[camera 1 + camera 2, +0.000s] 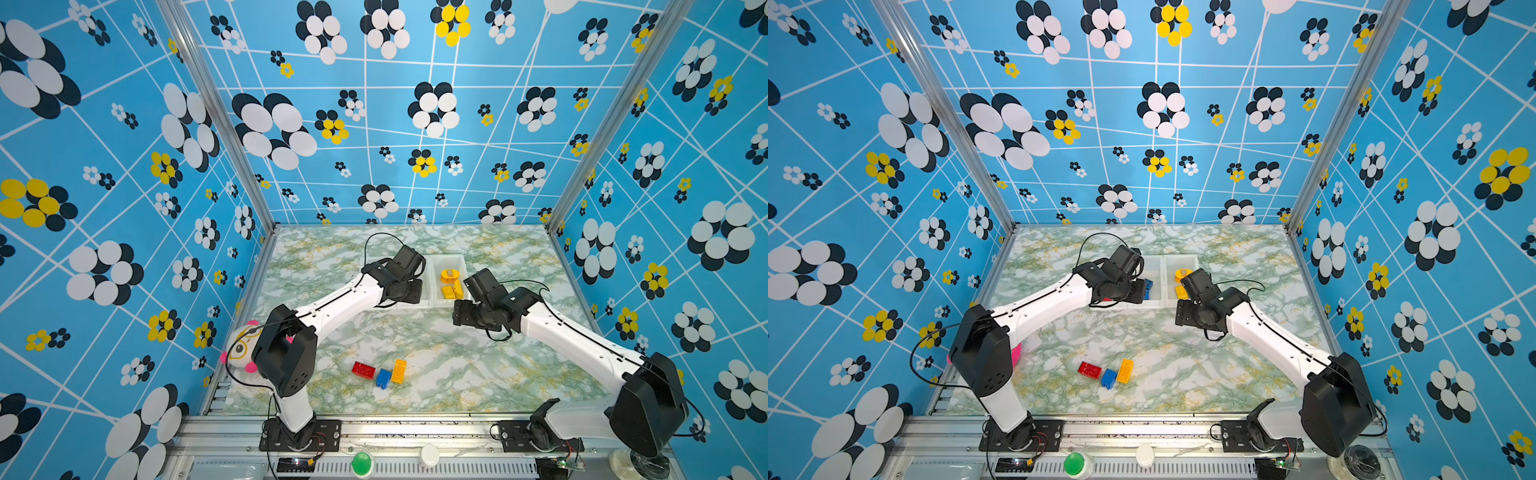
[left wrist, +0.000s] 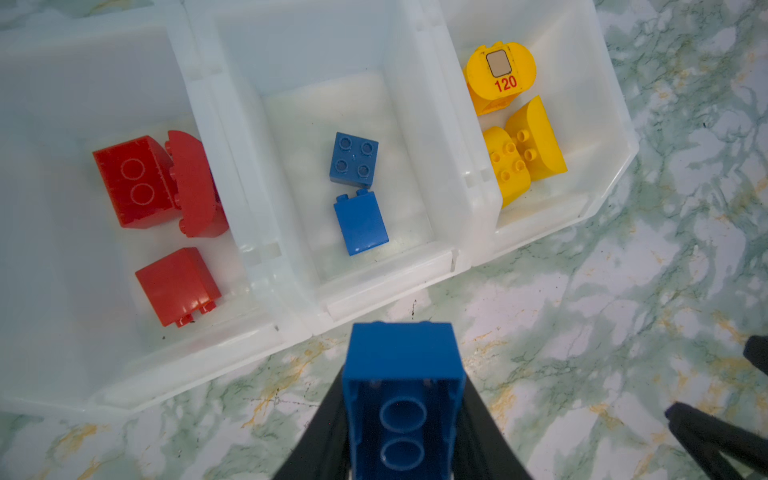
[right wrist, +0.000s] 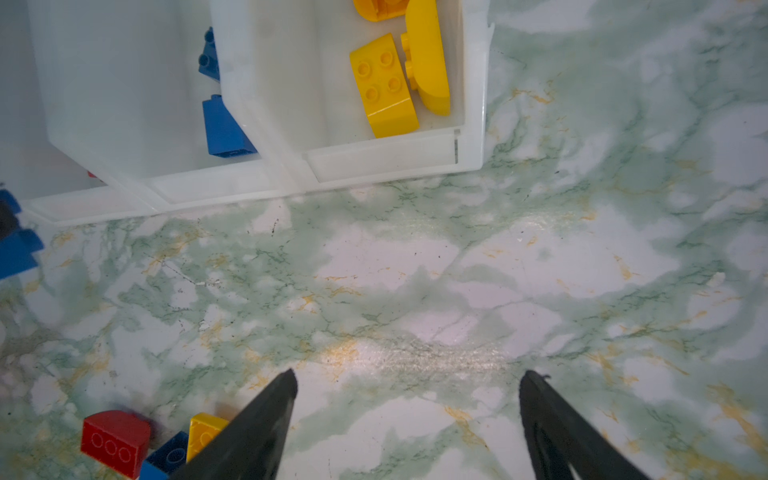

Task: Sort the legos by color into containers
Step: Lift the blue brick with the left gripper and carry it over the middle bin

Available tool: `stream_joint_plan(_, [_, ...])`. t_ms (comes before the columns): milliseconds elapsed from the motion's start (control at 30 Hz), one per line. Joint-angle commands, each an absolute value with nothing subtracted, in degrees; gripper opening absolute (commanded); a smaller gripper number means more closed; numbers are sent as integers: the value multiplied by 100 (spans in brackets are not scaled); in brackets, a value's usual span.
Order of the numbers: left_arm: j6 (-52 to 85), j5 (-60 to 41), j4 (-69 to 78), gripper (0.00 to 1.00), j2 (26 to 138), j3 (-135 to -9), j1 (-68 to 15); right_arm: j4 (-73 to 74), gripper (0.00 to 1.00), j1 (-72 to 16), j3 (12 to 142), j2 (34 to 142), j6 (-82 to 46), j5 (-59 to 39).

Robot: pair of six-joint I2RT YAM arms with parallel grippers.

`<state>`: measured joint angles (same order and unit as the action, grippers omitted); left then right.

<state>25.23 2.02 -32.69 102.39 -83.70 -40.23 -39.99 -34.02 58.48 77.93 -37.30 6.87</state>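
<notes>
Left gripper (image 2: 401, 399) clamps a blue brick (image 2: 401, 353) just short of the middle container (image 2: 390, 284); next, clear its rim and release. Right gripper (image 3: 409, 382) gapes empty.

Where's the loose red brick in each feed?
Top view: red brick on the table, front of centre, left of a blue brick.
Top view: same spot, beside that blue brick.
Left wrist: not in it.
Right wrist: beside the blue brick, off to one side of the open right end effector.
Shared landmark: the white bins, in all four.
</notes>
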Motion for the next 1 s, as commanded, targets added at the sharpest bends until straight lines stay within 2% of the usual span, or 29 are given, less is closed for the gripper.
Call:
stream_joint_plan(0, [2366,535,-3254,25,10589,-8835,-3931,-3959,86,-3442,5748,7661,-3828,650])
stream_joint_plan(400, [2598,1144,-3408,25,11871,-9802,-3718,-4019,87,-3432,5856,7651,-3783,694])
stream_joint_plan(567, [2636,1332,-3401,30,12099,-9949,-3711,-4044,88,-3437,5852,7603,-3788,703])
stream_joint_plan(633, [2635,1371,-3401,34,12146,-9977,-3705,-4047,87,-3436,5837,7594,-3788,702])
stream_joint_plan(800, [2636,1416,-3379,59,12125,-9966,-3701,-4063,88,-3434,5844,7583,-3788,711])
stream_joint_plan(967, [2632,1340,-3307,65,12003,-9928,-3705,-4067,88,-3434,5871,7585,-3789,703])
